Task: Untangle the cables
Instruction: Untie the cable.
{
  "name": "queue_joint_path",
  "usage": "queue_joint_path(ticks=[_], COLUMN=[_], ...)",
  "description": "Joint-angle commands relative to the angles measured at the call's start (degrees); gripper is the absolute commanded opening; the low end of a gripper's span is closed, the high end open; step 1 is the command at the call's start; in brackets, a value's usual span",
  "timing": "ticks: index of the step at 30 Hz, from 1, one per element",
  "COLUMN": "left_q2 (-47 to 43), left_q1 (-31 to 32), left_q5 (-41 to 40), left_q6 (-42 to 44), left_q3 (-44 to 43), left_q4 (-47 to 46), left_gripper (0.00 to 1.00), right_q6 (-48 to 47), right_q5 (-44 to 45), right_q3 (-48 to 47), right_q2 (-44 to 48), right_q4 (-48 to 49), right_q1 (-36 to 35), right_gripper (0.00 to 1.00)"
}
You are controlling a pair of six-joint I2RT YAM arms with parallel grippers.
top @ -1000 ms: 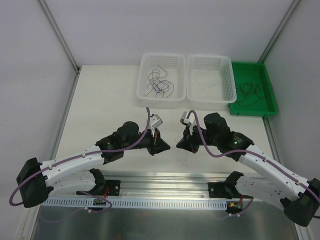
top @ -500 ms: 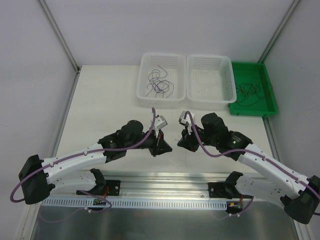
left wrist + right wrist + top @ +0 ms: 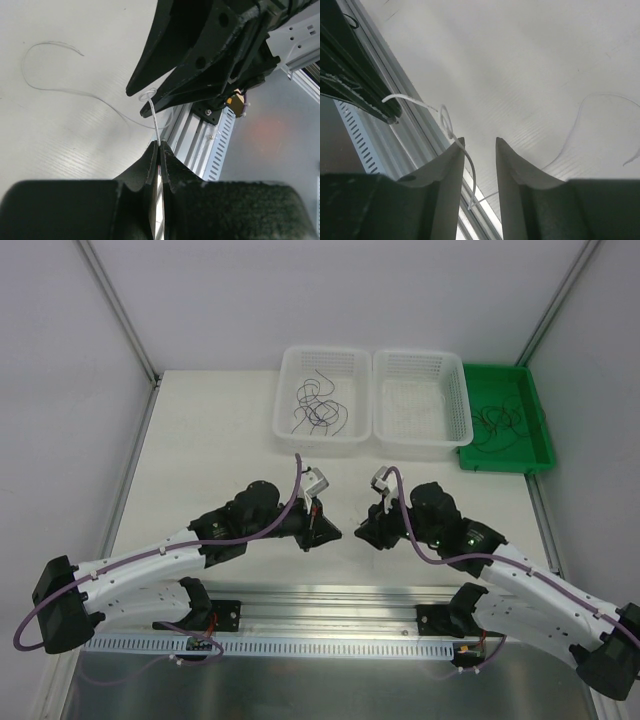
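Note:
A thin white cable (image 3: pixel 155 120) is pinched in my left gripper (image 3: pixel 159 146), which is shut on its end. The cable runs up to a small loop (image 3: pixel 148 95) at the tips of my right gripper (image 3: pixel 137 102). In the right wrist view my right gripper (image 3: pixel 478 142) stands open. The white cable (image 3: pixel 473 175) hangs loosely against its left finger (image 3: pixel 451 165), unclamped, with its loop (image 3: pixel 445 117) just above the tip. Both grippers (image 3: pixel 325 530) (image 3: pixel 365 532) face each other well above the table's near edge. The rest of the white cable trails down to the table.
At the back stand a white basket (image 3: pixel 285 425) with dark curly cables (image 3: pixel 318 410), a second white basket (image 3: pixel 462 400), and a green tray (image 3: pixel 540 435) holding more dark cables (image 3: pixel 500 423). A metal rail (image 3: pixel 330 595) runs along the near edge below the grippers.
My right gripper has opened and let go of the white cable, and drawn slightly to the right. My left gripper stays shut on the cable, almost where it was.

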State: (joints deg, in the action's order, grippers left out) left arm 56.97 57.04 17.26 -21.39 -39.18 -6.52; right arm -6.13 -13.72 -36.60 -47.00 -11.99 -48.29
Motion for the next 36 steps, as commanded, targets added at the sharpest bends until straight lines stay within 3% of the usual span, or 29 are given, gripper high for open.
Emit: queue_joint_path(ticks=[1, 5, 9, 10, 22, 36], left_q2=[-0.81, -1.6, -1.34, -1.07, 5.25, 6.48], left_q1=[0.44, 0.44, 0.44, 0.44, 0.53, 0.62], left_q5=[-3.62, -4.25, -4.25, -3.9, 4.8, 5.42], left_q6=[0.03, -0.32, -0.06, 0.03, 1.08, 2.05], left_q3=[-0.46, -0.2, 0.16, 0.16, -3.62, -6.7], left_q4=[-0.33, -0.42, -0.33, -0.33, 2.3, 4.24], left_gripper=[0.0, 0.0, 0.0, 0.0, 0.0, 0.0], right_q6=[2.09, 2.17, 1.48, 1.04, -6.7, -10.13], right_q5=[0.53, 0.8, 0.97, 0.54, -3.5, -3.08], right_q3=[0.65, 1.88, 1.89, 1.62, -5.67, -8.93], right_q2=[2.17, 3.76, 5.17, 5.17, 2.62, -3.18], right_q4=[6.01, 6.1, 6.01, 5.4, -2.68, -6.12], right_q1=[-0.57, -0.66, -0.66, -0.66, -0.84, -5.23], right_gripper=[0.35, 0.32, 0.04, 0.01, 0.01, 0.01])
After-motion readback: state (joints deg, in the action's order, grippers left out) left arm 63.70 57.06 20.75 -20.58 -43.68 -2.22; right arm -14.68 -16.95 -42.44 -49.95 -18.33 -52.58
